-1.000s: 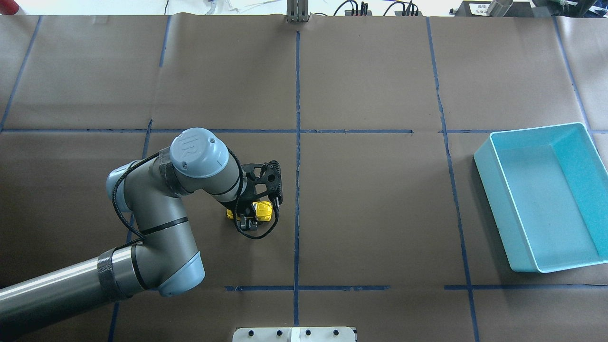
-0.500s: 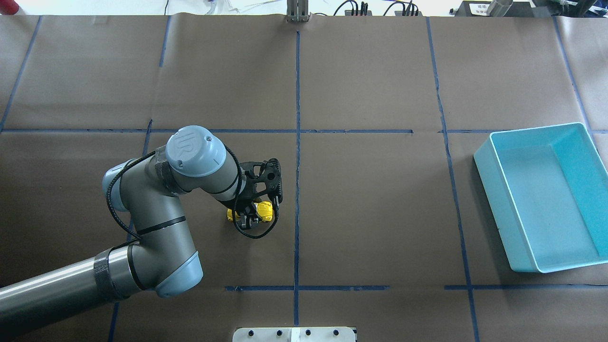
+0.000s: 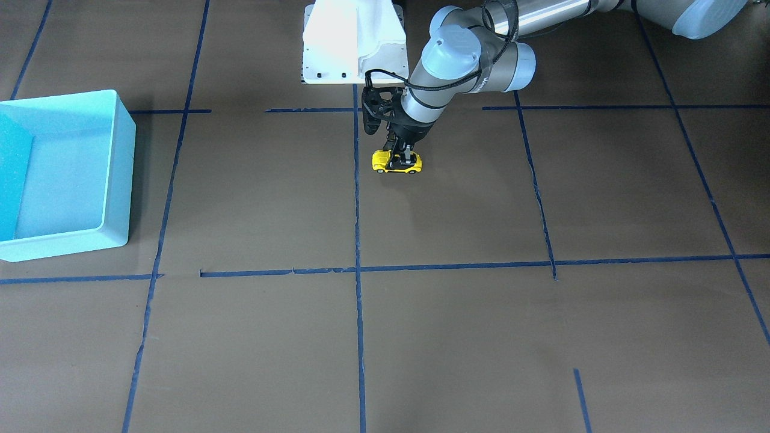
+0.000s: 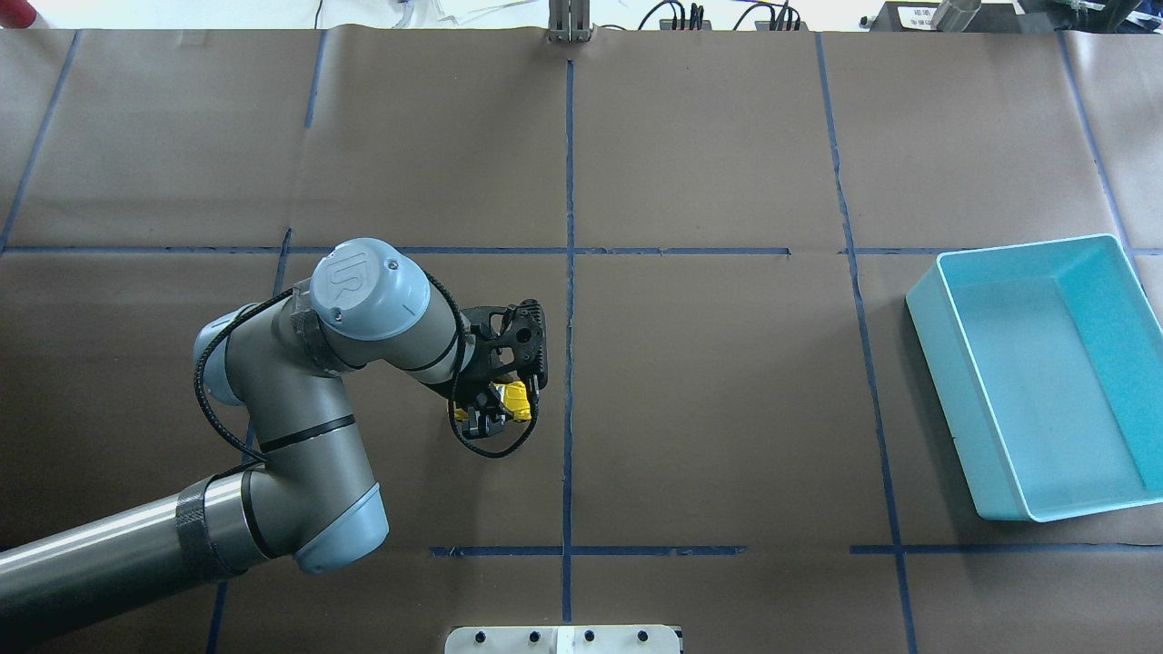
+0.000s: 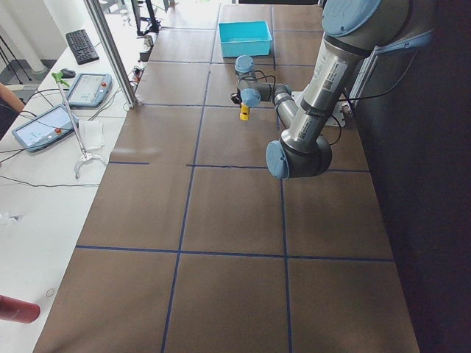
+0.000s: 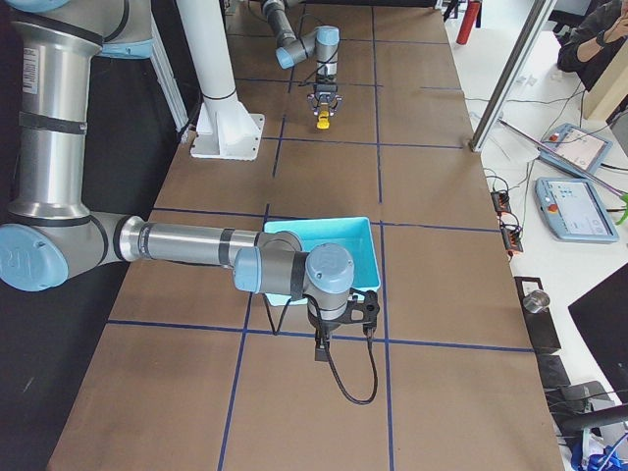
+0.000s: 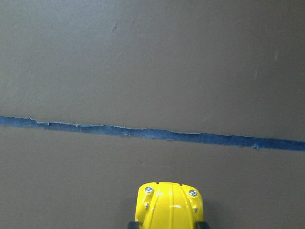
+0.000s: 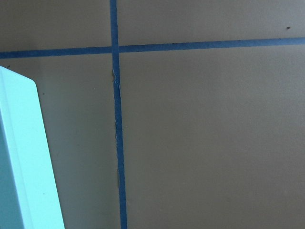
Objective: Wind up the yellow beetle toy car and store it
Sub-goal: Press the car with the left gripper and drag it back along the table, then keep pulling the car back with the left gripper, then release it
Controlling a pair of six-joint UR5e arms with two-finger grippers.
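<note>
The yellow beetle toy car (image 4: pixel 514 401) is held just above the brown table cover just left of the centre tape line. It also shows in the front view (image 3: pixel 385 163) and low in the left wrist view (image 7: pixel 170 206). My left gripper (image 4: pixel 492 414) reaches down over it, fingers closed on the car's middle (image 3: pixel 403 159). The light blue bin (image 4: pixel 940 391) stands empty far to the right. My right gripper (image 6: pixel 322 349) shows only in the right side view, hanging near the bin's near corner; I cannot tell whether it is open or shut.
Blue tape lines (image 4: pixel 569 272) divide the table cover. The white robot base plate (image 3: pixel 352 42) sits at the table's robot side. The bin's edge (image 8: pixel 24 167) fills the lower left of the right wrist view.
My left gripper and the car have shifted a little to the right, toward the centre tape line. The left arm's elbow has swung slightly left.
</note>
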